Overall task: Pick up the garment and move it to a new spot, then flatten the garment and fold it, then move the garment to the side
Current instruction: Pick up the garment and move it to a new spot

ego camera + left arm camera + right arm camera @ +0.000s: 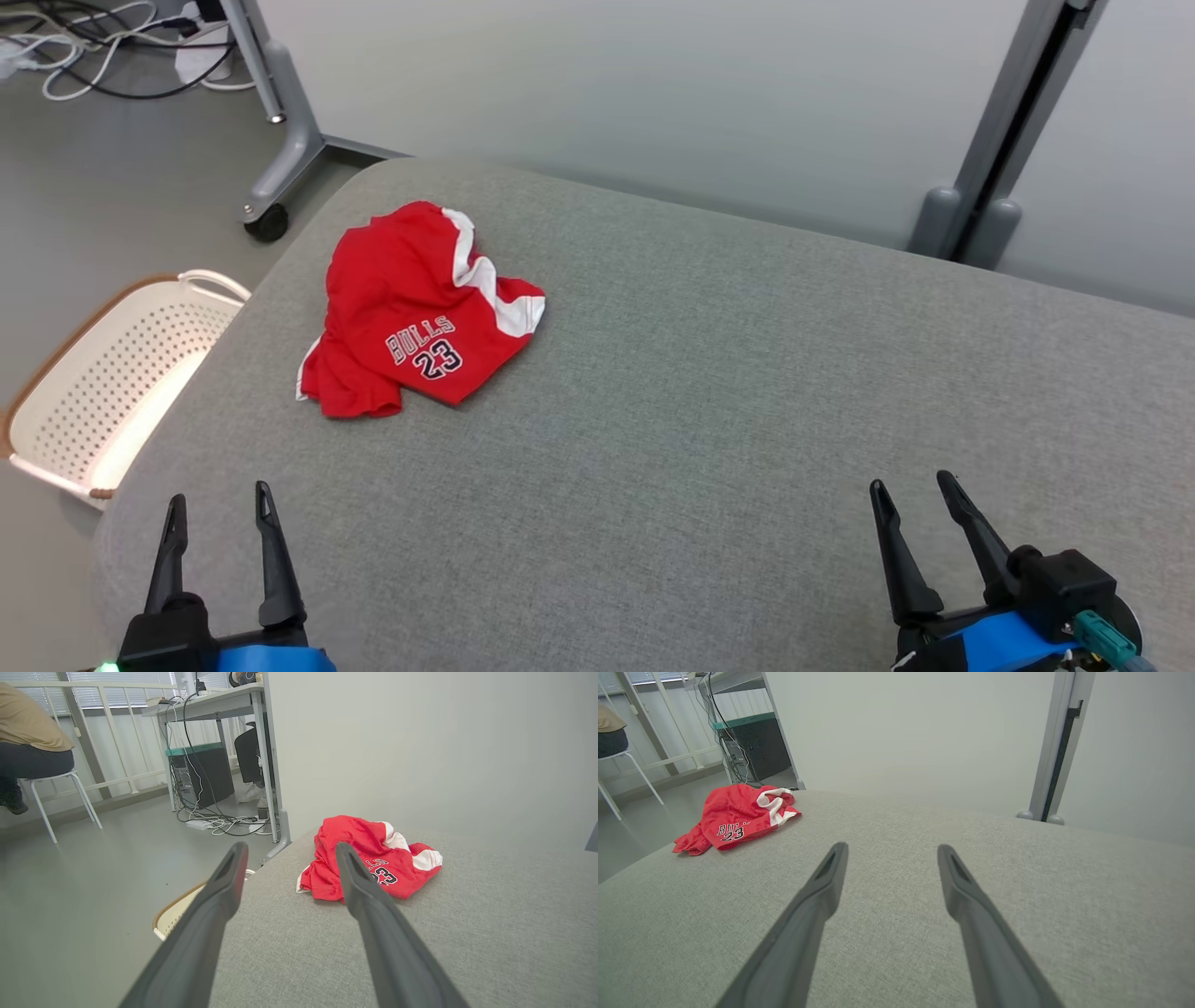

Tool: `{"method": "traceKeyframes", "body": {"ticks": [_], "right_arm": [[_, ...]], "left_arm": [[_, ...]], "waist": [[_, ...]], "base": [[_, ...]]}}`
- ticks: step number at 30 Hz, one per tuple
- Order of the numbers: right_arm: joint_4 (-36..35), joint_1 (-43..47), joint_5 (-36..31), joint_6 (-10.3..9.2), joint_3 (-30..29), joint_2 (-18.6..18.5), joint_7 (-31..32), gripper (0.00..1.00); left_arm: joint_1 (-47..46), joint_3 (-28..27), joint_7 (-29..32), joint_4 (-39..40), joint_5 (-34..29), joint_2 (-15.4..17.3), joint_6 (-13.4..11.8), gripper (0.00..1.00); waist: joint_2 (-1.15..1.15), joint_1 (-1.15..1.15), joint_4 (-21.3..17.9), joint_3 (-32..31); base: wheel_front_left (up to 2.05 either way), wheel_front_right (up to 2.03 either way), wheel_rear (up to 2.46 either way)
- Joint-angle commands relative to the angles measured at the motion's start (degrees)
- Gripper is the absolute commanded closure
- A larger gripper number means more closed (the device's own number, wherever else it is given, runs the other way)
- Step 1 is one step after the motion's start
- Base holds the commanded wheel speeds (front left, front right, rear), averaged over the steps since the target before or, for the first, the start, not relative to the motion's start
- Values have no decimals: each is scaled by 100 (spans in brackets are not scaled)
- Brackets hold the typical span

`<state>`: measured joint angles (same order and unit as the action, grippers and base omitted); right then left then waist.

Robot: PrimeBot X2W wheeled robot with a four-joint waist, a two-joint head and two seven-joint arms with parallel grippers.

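Observation:
A red garment (pixel 411 313) with white side panels and "BULLS 23" print lies crumpled near the far left of the grey padded surface (pixel 709 392). My left gripper (pixel 219 504) hovers open at the lower left, well short of the garment, fingers pointing toward it. My right gripper (pixel 913 492) hovers open at the lower right, far from the cloth. In the left wrist view the garment (pixel 373 858) lies just beyond the right fingertip of the open left gripper (pixel 289 851). From the right wrist, the garment (pixel 738 819) is at the far left, away from the open right gripper (pixel 889 851).
A white perforated basket (pixel 112 373) stands on the floor off the surface's left edge. A wheeled grey stand leg (pixel 280 140) and cables (pixel 103 47) are behind it. A grey post (pixel 1008 131) rises at the back right. A seated person (pixel 28 742) is on a stool.

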<state>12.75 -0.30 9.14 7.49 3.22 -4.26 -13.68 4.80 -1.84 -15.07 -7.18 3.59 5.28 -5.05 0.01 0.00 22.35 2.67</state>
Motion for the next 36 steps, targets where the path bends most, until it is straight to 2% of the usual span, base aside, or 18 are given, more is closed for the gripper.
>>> {"method": "traceKeyframes", "body": {"ticks": [1, 8, 18, 26, 36], "right_arm": [[-12, -41, -25, 1, -3, -39, -15, 0], [-6, -69, -29, 1, 69, -35, -30, 0], [-97, -152, -10, 1, 33, -173, -22, 0], [-561, -333, -165, 1, -17, -428, 163, 0], [-1757, -560, -277, 1, -190, -748, 562, 0]], "left_arm": [[42, -33, -11, 32, 36, 14, -22, 0], [54, -102, -11, 52, 38, 1, -48, 0], [-384, -235, -11, -44, 175, -58, -73, 0], [-1705, -576, -11, -467, 297, 221, 11, 0], [-3625, -921, -12, -1544, 351, 751, 145, 0]], "waist": [[-1, 0, 59, 43], [-1, 0, 55, 85], [-1, 0, -235, 226], [-1, 0, -634, 689], [-1, 0, -1228, 1785]], "base": [[0, 0, 0], [0, 0, 0], [0, 0, 0], [0, 0, 0], [0, 0, 0]]}}
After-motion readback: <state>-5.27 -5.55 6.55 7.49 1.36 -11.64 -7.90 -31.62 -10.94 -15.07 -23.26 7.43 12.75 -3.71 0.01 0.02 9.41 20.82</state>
